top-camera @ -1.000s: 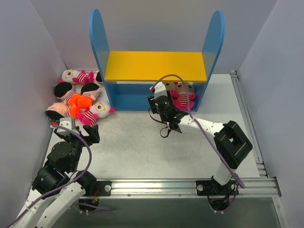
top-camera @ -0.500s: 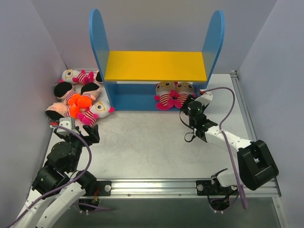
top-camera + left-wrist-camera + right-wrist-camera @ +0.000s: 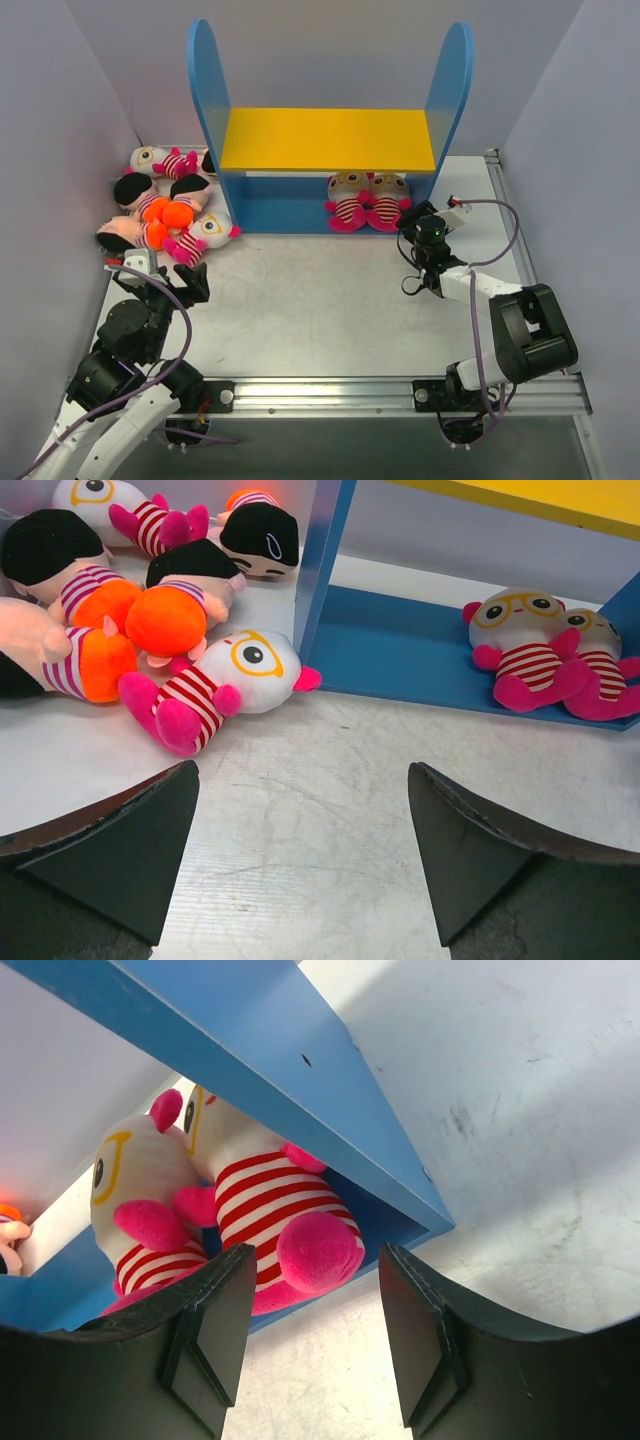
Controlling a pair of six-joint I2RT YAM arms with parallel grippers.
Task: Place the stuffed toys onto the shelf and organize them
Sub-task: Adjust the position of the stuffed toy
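At back-centre of grey scuffed surface stands shelf: flat yellow upper board, blue base, round-topped blue side panels, long axis left-right. Just left of it six plush toys lie heaped on surface, pointing mixed ways; nearest one's head is toward left panel. On base, right end, two striped toys lie side by side, touching, heads to back, pink feet to front. Near them right gripper has jaws spread, holding nothing. Facing heap, left gripper is wide apart & empty.
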